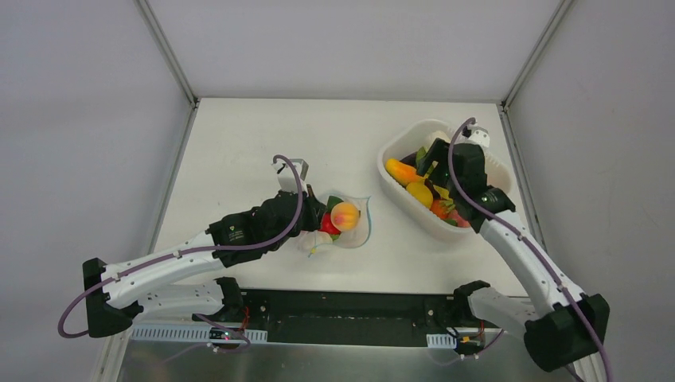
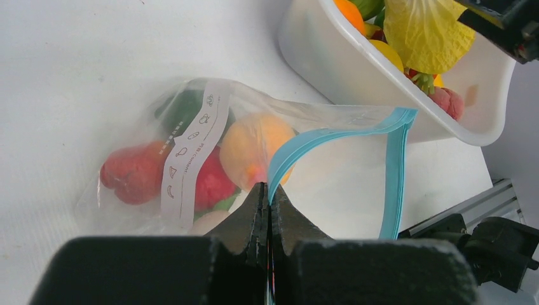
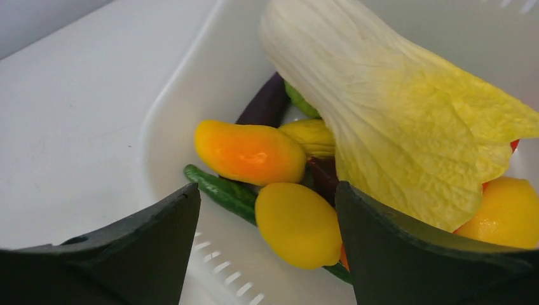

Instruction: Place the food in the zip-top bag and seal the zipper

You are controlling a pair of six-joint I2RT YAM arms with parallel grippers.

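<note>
Loading step, I reckon: left claw (image 2: 270, 197) pinched on the zipper (image 2: 330, 136), holding the part-filled zip-top bag (image 2: 191, 127) open on the bench (image 2: 63, 63); right claw (image 3: 267, 190) gapes over the tub (image 3: 171, 114); next, drop and grab that yellow fruit (image 3: 295, 225).

Clear, crinkly plastic zip-top bag (image 2: 254, 105) with a smooth teal zipper (image 2: 395, 184); glossy toy food (image 3: 248, 152) in a smooth white plastic tub (image 3: 191, 82), on a matt white bench (image 2: 63, 63).
</note>
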